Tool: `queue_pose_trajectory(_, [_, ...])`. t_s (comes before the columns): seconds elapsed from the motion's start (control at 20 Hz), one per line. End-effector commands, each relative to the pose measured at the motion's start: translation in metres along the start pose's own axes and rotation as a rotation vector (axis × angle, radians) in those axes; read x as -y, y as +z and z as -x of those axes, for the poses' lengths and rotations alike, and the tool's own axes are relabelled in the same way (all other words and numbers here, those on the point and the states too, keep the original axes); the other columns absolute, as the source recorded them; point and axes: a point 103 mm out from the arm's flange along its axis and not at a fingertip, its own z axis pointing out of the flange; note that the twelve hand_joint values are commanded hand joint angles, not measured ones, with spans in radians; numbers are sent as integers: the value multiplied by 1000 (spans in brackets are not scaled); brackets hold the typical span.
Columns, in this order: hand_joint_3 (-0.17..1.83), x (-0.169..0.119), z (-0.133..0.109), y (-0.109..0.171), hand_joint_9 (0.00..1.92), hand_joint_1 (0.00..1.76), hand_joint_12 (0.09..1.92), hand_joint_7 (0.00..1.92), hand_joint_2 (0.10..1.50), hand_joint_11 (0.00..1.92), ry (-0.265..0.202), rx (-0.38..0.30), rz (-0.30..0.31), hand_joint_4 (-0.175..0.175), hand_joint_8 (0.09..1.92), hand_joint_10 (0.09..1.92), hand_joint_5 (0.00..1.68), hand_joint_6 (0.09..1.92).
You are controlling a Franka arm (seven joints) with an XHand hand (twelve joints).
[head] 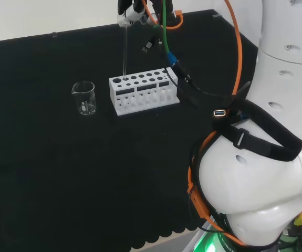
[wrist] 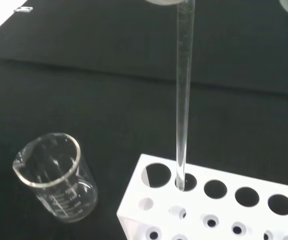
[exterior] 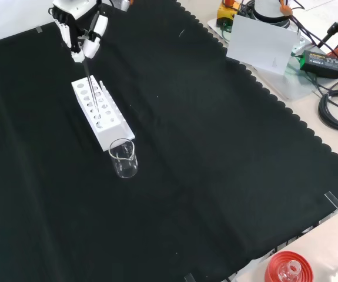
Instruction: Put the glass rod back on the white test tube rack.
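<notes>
The white test tube rack point(head: 143, 92) point(exterior: 101, 114) point(wrist: 219, 205) stands on the black cloth, its top pierced by two rows of holes. A clear glass rod point(head: 125, 50) point(exterior: 91, 88) point(wrist: 183, 100) hangs upright above it. The hand point(head: 131, 13) point(exterior: 79, 29) pinches the rod's upper end. In the wrist view the rod's lower tip sits in a hole near the rack's end, the second hole from the corner closest to the beaker.
An empty glass beaker point(head: 84, 98) point(exterior: 123, 158) point(wrist: 55, 176) stands just off the rack's end. Orange and green cables point(head: 164, 31) hang by the hand. A red ribbed stand point(exterior: 287, 268) with glassware sits at the bench's near edge in the front view.
</notes>
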Motion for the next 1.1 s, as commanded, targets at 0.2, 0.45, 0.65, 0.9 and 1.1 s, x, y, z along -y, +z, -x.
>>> queue_pose_trajectory(0.2, [-175, -11, 6, 28, 1834, 1325, 533, 1425, 1050, 1687, -9, -4, -44, -175, 497, 301, 1299, 302])
queue_pose_trajectory(0.45, [-175, -24, 2, 38, 1834, 1325, 533, 1426, 1050, 1688, -20, -6, -67, -175, 496, 301, 1300, 302])
queue_pose_trajectory(0.65, [-175, -34, 1, 43, 1834, 1325, 533, 1426, 1050, 1688, -30, -10, -80, -175, 495, 300, 1300, 302])
queue_pose_trajectory(0.9, [-175, -38, 6, 49, 1833, 1325, 533, 1426, 1050, 1688, -25, -13, -93, -175, 494, 300, 1300, 302])
queue_pose_trajectory(1.1, [-175, -39, 7, 51, 1834, 1325, 534, 1427, 1050, 1688, -19, -4, -106, -175, 494, 299, 1300, 302])
